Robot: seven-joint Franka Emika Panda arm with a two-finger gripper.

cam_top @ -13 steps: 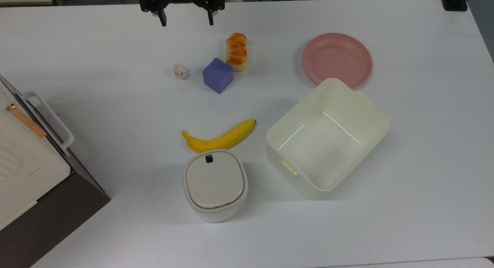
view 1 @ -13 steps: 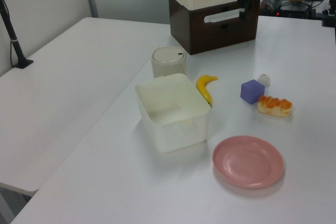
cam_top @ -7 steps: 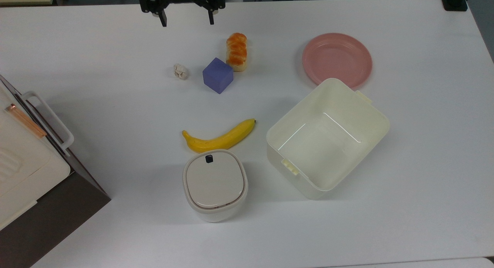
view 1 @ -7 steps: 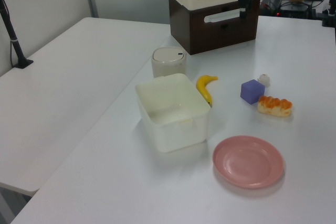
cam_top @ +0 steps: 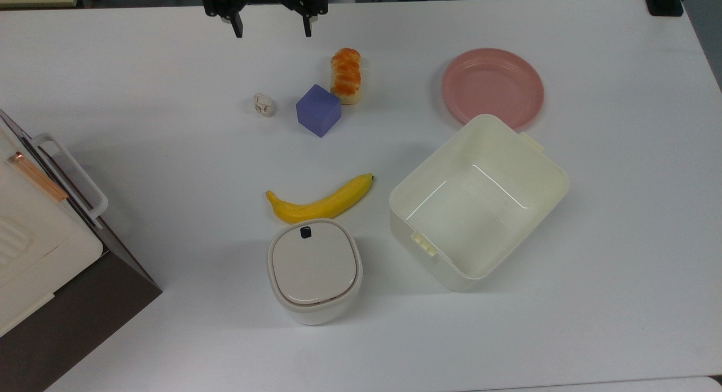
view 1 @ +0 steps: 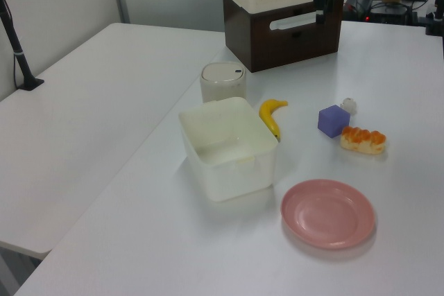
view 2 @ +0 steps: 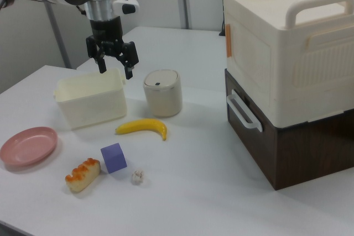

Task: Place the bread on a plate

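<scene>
The bread (cam_top: 346, 75), a small loaf with a glossy orange-brown top, lies on the white table beside a purple cube (cam_top: 318, 110). It also appears low in the right view as the bread (view 2: 83, 174). The pink plate (cam_top: 492, 86) sits bare to the top view's right of the loaf, and the plate (view 1: 327, 213) is nearest the camera in the left view. My gripper (cam_top: 273, 33) hangs open above the table at the top view's upper edge, to the upper left of the bread, holding nothing. In the right view the gripper (view 2: 115, 72) hovers high over the tub.
A cream rectangular tub (cam_top: 555, 169) stands just below the plate in the top view. A yellow banana (cam_top: 320, 200), a lidded round canister (cam_top: 314, 268) and a tiny whitish ball (cam_top: 263, 104) lie mid-table. A brown and cream box (cam_top: 34, 251) fills the top view's lower left.
</scene>
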